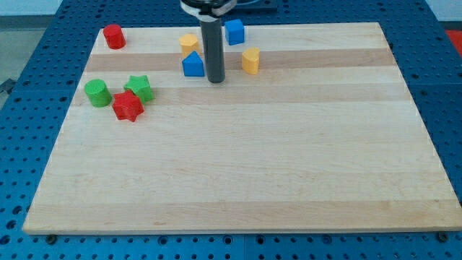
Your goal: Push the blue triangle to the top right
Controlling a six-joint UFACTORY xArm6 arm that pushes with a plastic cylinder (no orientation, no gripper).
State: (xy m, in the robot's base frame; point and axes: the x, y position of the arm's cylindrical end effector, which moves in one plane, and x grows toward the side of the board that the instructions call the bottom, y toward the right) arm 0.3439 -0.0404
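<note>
The blue triangle (192, 65) lies on the wooden board (238, 173) near the view's top, left of centre. My tip (216, 79) stands just to its right, close to or touching its right edge. A blue cube (234, 32) sits above and right of the rod. A yellow block (189, 42) lies just above the blue triangle. Another yellow block (250, 61) lies right of my tip.
A red cylinder (113, 36) stands at the top left. A green cylinder (97, 92), a green star (138, 88) and a red star (128, 106) cluster at the left. Blue pegboard (440, 43) surrounds the board.
</note>
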